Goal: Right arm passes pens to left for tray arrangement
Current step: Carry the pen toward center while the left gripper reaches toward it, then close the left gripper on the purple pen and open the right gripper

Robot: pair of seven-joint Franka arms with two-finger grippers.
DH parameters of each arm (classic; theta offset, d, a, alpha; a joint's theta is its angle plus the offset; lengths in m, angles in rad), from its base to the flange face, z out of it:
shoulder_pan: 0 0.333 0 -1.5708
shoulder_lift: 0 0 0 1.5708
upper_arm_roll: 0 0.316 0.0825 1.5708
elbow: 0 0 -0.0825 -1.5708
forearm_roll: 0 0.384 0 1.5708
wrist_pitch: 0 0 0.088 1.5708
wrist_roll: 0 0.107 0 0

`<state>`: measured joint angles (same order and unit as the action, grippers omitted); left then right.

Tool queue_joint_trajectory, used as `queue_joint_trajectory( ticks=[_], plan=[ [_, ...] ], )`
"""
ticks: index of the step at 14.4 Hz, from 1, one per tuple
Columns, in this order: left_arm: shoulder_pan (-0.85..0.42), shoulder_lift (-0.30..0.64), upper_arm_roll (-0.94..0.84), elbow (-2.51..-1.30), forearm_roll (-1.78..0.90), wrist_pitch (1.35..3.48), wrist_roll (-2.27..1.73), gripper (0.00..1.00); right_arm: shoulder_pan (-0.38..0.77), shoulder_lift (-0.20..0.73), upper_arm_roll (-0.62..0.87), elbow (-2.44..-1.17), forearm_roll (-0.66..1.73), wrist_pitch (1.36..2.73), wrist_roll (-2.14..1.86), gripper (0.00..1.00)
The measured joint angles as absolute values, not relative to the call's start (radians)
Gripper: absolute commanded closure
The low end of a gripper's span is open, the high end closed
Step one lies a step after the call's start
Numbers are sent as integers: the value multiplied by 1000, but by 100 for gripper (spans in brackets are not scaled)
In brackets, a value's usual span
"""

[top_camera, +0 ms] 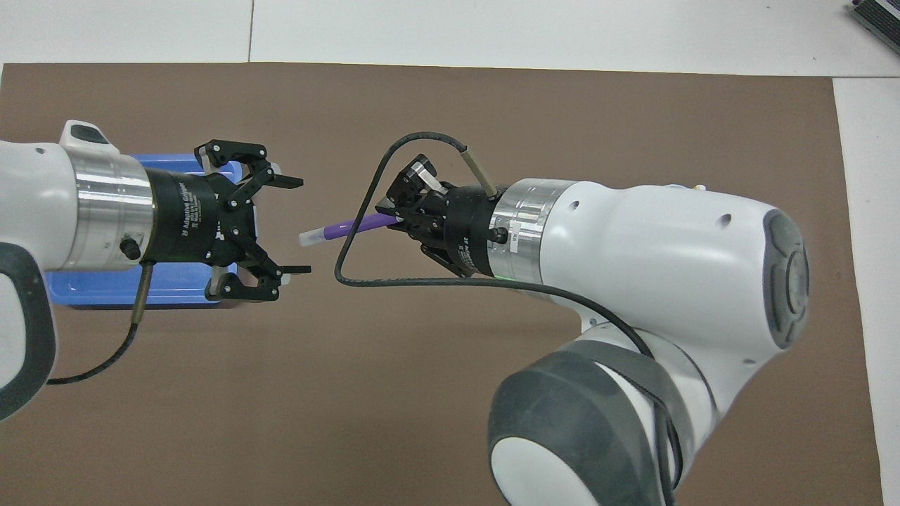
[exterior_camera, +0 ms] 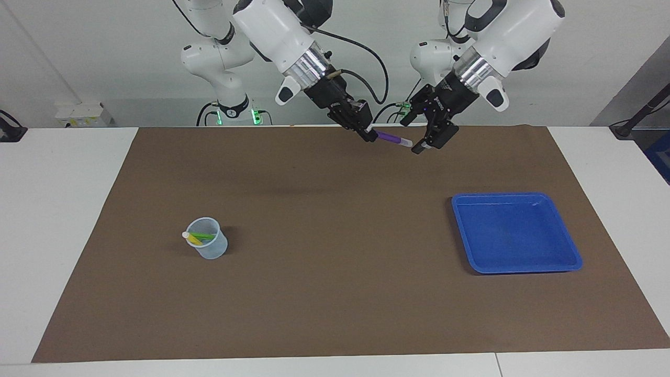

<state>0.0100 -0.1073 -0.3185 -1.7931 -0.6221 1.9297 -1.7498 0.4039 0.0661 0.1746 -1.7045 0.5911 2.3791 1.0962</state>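
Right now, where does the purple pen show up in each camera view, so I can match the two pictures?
Facing view: purple pen near top centre, held by the right gripper, pale end toward the open left gripper.
Overhead view: purple pen just above centre, between the two grippers.
Shared landmark: the blue tray, toward the left arm's end of the table.

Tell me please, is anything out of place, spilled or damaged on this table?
Nothing stands out. The green and yellow pens lean inside the upright cup, the tray lies flat, and the right gripper holds the purple pen out toward the open left gripper, in the air.
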Motion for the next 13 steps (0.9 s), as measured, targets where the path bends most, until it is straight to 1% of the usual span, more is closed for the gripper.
queue_joint_trajectory(
  ticks=[3,7,10,11,12,13],
  plan=[
    [-1,-107,-318,-1798,-622,1964,-1785,4,404,66,175,-1707,591,2379,1096,100],
    [-43,-108,-318,-1835,-622,2005,-1794,15,404,66,175,-1708,591,2379,1096,100],
    [-60,-113,-319,-1854,-622,2029,-1792,35,404,66,175,-1709,591,2379,1096,100],
    [-60,-115,-318,-1855,-622,2029,-1792,46,404,66,175,-1709,591,2379,1096,100],
    [-60,-117,-318,-1855,-622,2028,-1791,50,404,66,175,-1709,591,2379,1096,100],
    [-60,-119,-317,-1855,-622,2028,-1791,50,404,66,175,-1709,591,2379,1096,100]
  ],
)
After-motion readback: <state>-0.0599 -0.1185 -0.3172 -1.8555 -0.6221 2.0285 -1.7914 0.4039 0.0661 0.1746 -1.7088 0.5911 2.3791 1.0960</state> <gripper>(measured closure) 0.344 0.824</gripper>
